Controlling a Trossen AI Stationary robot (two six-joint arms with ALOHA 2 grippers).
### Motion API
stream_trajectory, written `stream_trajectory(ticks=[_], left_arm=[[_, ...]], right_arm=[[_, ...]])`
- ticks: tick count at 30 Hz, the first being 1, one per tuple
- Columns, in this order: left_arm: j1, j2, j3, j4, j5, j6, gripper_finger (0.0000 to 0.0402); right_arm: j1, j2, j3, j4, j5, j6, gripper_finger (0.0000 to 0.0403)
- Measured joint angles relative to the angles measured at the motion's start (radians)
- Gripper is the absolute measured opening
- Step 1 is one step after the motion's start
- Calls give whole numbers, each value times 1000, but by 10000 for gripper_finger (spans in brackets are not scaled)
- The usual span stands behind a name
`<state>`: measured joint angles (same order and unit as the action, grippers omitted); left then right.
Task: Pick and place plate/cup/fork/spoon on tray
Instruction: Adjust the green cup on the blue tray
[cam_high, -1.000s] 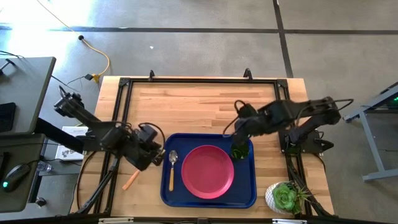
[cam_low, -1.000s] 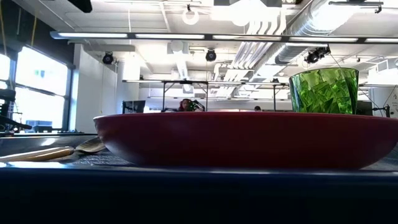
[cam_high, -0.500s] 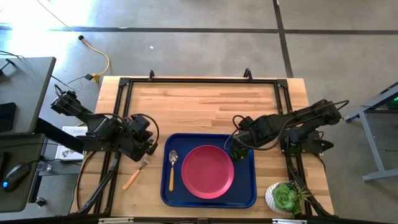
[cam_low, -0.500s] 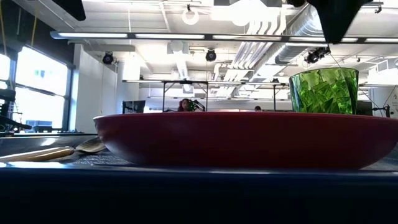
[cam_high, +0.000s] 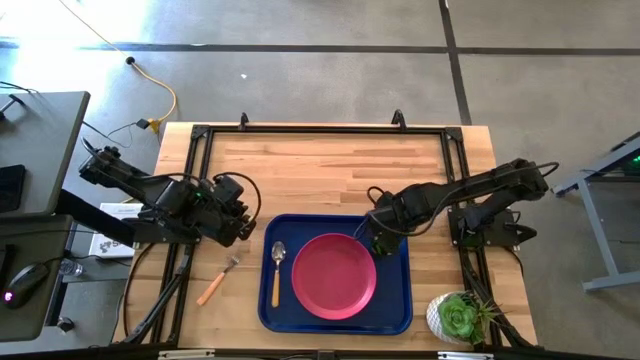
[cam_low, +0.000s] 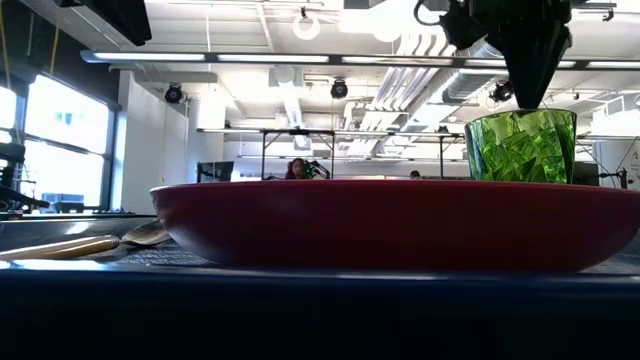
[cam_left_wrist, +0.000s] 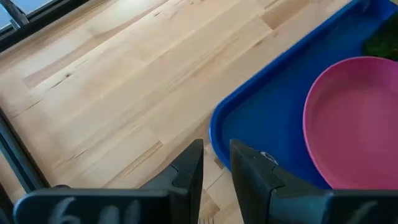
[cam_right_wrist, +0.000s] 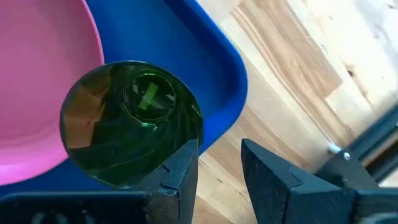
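The large dark blue rectangular plastic tray (cam_high: 396, 316) with its raised rim is lying at the near middle of the pale wooden bench (cam_high: 320, 170). The round flat pink-red plastic plate (cam_high: 333, 275) is sitting in the tray's centre. The small spoon (cam_high: 276, 270) with a silver bowl and yellow-orange handle is lying in the tray's left part, just beside the plate. The small dark green round cup (cam_right_wrist: 132, 130) is standing upright in the tray's far right corner, next to the plate's rim; in the low view it is showing above the plate's right edge (cam_low: 521, 145).

The right hand (cam_high: 373, 236) is hovering directly over the cup, its two dark fingers (cam_right_wrist: 183, 167) held a narrow gap apart and holding nothing; in the right wrist view they are framing the tray's rim and the bench beside the cup.

The small fork (cam_high: 218, 279) with silver tines and an orange handle is lying on the bench, off the tray, to its left near the front edge.

The left hand (cam_high: 243, 216) is hanging above the bench just left of the tray's far left corner, its fingers (cam_left_wrist: 188, 169) nearly together and empty.

A green succulent in a white pot (cam_high: 457, 318) is standing at the bench's near right corner.
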<state>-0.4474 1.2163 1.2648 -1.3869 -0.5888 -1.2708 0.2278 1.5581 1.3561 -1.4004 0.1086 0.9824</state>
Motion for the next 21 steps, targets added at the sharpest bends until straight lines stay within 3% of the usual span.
stream_trajectory(ticks=[11,21], left_arm=[[36,0,0,0,0,0,69],[36,0,0,0,1,0,67]], right_arm=[[-52,0,-17,73,-62,-150,115],[-65,0,-62,114,-63,-172,115]])
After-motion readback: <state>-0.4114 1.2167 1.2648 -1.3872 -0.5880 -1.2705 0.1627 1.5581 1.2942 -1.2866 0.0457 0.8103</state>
